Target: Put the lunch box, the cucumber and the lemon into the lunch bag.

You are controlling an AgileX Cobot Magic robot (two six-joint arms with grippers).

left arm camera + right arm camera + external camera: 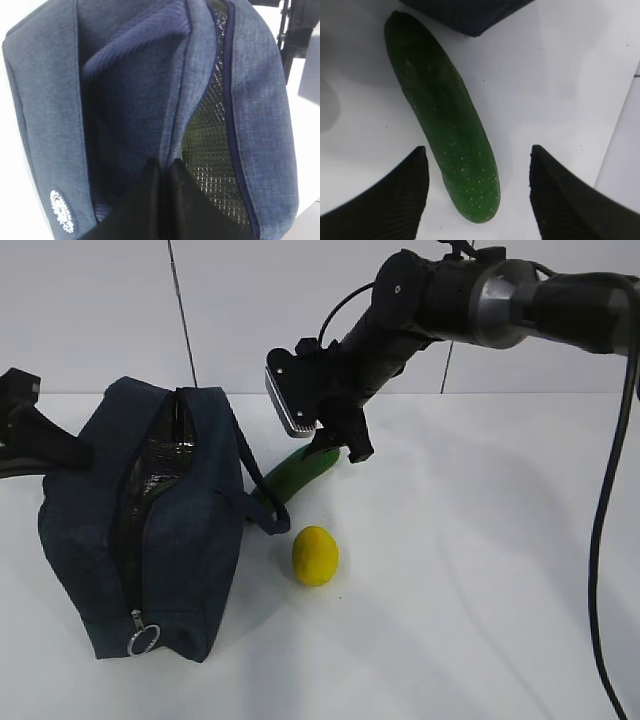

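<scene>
The navy lunch bag (160, 530) stands on the white table at the left, zipper open and silvery lining showing. My left gripper (55, 448) is at its upper left edge. In the left wrist view the left gripper (164, 167) is shut on the fabric edge of the lunch bag's (250, 115) opening. The dark green cucumber (298, 473) lies right of the bag. My right gripper (340, 448) hovers over its far end, open. In the right wrist view the cucumber's (445, 125) near end lies between the spread fingers of the right gripper (476, 150). The yellow lemon (315, 555) lies in front. The lunch box does not show.
A bag handle loop (262, 502) hangs to the table between bag and cucumber. A silver ring pull (143, 640) hangs at the bag's near end. A corner of the bag (465, 17) shows beyond the cucumber's far tip. A white wall stands behind the table.
</scene>
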